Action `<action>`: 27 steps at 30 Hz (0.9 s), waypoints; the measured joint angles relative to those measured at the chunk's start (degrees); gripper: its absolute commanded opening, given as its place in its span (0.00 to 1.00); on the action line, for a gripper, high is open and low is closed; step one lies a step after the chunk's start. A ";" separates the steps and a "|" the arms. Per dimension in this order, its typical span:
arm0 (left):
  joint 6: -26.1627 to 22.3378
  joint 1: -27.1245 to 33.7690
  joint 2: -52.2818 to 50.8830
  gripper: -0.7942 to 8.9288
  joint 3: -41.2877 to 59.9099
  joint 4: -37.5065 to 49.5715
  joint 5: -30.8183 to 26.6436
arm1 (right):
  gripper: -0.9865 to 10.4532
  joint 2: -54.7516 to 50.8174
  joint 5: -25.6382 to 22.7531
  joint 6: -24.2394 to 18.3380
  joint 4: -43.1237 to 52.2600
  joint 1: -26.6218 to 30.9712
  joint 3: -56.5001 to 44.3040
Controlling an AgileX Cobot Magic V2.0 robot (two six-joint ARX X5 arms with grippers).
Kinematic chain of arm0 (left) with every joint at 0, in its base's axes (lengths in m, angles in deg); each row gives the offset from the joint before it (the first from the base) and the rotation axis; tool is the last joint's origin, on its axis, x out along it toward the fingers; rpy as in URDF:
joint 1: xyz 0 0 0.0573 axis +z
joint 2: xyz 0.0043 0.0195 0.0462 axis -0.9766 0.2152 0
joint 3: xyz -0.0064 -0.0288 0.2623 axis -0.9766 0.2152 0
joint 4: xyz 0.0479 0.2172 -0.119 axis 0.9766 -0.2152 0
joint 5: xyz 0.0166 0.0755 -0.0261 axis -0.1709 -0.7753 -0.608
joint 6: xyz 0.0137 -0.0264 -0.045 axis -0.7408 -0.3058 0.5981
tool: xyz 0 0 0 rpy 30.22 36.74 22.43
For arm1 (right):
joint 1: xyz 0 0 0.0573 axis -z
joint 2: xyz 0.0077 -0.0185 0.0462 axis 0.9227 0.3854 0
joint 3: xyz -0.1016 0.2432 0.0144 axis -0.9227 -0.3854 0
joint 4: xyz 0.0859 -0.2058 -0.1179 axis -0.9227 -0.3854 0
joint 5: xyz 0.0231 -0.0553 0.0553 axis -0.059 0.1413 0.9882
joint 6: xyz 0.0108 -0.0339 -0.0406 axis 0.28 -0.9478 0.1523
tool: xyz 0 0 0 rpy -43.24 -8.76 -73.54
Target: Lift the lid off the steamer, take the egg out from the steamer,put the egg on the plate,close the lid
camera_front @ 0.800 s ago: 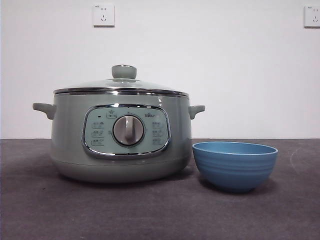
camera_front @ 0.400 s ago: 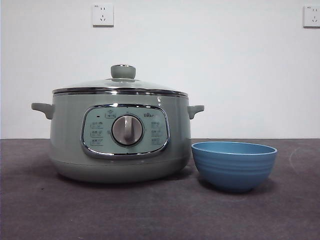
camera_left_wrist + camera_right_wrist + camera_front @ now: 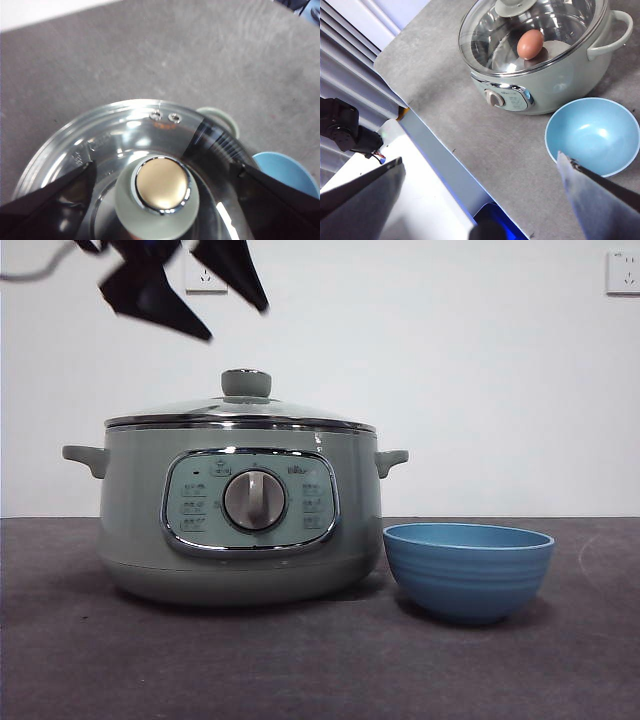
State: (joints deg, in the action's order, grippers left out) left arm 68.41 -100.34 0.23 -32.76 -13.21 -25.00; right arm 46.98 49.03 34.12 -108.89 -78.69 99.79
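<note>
— Where is the lid (image 3: 240, 412)?

— Seated on the steamer (image 3: 240, 515), its chrome rim flush on the pot's edge, the pale-green knob (image 3: 246, 383) upright at its centre. The steamer stands on the dark table (image 3: 300, 660) with its dial panel facing the front camera.

— And the left gripper (image 3: 205, 302)?

— In the front view it hangs at the top, above the lid and a little to the side of the knob, not touching anything. Its wrist camera looks straight down on the knob (image 3: 162, 185), with the two black jaws spread wide, one on each side of it.

— The egg (image 3: 530, 44)?

— Inside the steamer, visible through the glass in the right wrist view, lying on the pale floor of the pot.

— The plate (image 3: 468, 570)?

— The small blue ribbed bowl sits on the table just beside the steamer, under its side handle, apart from the pot wall. It holds nothing.

— The right gripper (image 3: 480, 175)?

— Held back from the pot, over the table's edge, jaws wide apart.
</note>
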 measured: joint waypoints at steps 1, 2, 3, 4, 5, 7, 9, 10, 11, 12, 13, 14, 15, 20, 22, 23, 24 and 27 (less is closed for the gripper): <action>-0.04 -0.24 1.01 0.54 0.00 0.39 -0.35 | 0.55 0.09 0.00 0.00 0.00 0.00 0.00; -0.09 -0.33 1.75 0.54 0.00 0.70 -0.50 | 0.55 0.09 0.00 0.00 -0.02 0.00 0.00; -0.09 -0.50 2.45 0.54 0.00 1.07 -0.66 | 0.55 0.09 0.00 -0.02 0.00 0.00 0.00; -0.09 -0.59 2.95 0.54 0.00 1.31 -0.77 | 0.55 0.09 0.00 0.00 -0.02 0.00 0.00; -0.11 -0.68 3.28 0.54 0.00 1.40 -0.79 | 0.55 0.09 0.00 0.00 -0.02 0.00 0.00; -0.11 -0.90 3.89 0.54 0.00 1.62 -0.87 | 0.55 0.09 0.00 0.00 -0.02 0.00 0.00; -0.11 -1.01 4.55 0.54 0.00 1.62 -0.94 | 0.55 0.11 0.00 0.00 -0.02 0.00 0.00; -0.11 -1.05 4.96 0.54 0.00 1.60 -0.94 | 0.55 0.11 0.00 0.00 0.00 0.00 0.00; -0.11 -1.05 5.25 0.54 0.00 1.57 -0.94 | 0.55 0.11 0.00 -0.02 0.00 0.00 0.00; -0.11 -1.05 5.55 0.54 0.00 1.49 -0.94 | 0.55 0.11 0.00 0.00 0.00 0.00 0.00; -0.11 -1.05 5.73 0.54 0.00 1.36 -0.96 | 0.55 0.11 0.00 -0.02 0.00 0.00 0.00; -0.11 -1.05 5.77 0.54 0.00 1.20 -0.96 | 0.55 0.11 0.00 -0.02 0.00 0.00 0.00; -0.11 -1.07 5.77 0.54 0.00 1.18 -0.98 | 0.55 0.11 0.00 0.00 0.00 0.02 0.00; -0.11 -1.44 5.77 0.54 0.00 0.98 -0.96 | 0.55 0.11 -0.74 -0.02 0.00 0.00 0.00; -0.11 -1.49 5.77 0.54 0.00 0.83 -0.96 | 0.55 0.11 -1.27 0.00 0.00 0.00 0.00; -0.11 -1.51 5.77 0.54 0.00 0.68 -0.96 | 0.55 0.11 -1.33 0.00 0.00 0.00 0.00; -0.11 -1.60 5.77 0.54 0.00 0.55 -0.96 | 0.55 0.11 -1.36 0.00 0.00 0.02 0.00; -0.11 -1.68 5.77 0.54 0.00 0.20 -0.98 | 0.55 0.11 -1.36 0.00 0.00 0.00 0.00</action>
State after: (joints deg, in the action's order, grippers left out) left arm 68.30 -102.02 6.00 -32.76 -13.01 -25.98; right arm 47.09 47.68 34.12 -108.89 -78.69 99.79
